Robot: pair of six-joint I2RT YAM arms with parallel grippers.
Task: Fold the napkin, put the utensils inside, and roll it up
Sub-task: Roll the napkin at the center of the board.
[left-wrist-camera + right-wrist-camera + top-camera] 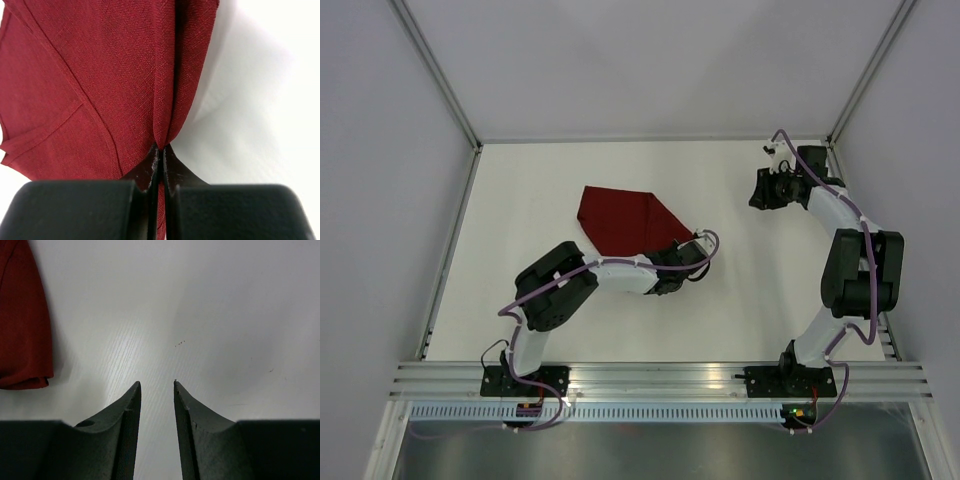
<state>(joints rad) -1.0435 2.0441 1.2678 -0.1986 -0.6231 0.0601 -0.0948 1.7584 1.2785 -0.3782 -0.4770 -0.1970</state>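
Napkin (620, 222): is lying on the white worktop (520, 320), left of centre and towards the back. It is doubled over itself into an irregular, roughly five-sided patch.
Left claw (161, 150): is pinching the napkin's near-right corner, jaws pressed together with only a thin pleat of cloth between them. The cloth is running into the tips as a narrow ridge.
Reason for the hold: a corner grip is probably letting the arm draw one layer across the rest to make or square a fold, while the bulk of the cloth is anchoring itself on the worktop.
Right claw (157, 385): is hovering over bare worktop at the far right, jaws narrowly parted and gripping nothing. It is apparently waiting clear of the fold, well apart from the cloth.
Fabric: is showing a matte maroon plain weave with visible threads. Stitched hems are crossing it as raised diagonal lines, and it looks soft and readily creased.
Fingers (125, 420): are appearing as hard black wedges, tapering to thin tips.
Worktop surface: is reading as smooth, white and faintly grained.
Utensils: none are showing in any view, so folding is judged to be the step in hand.
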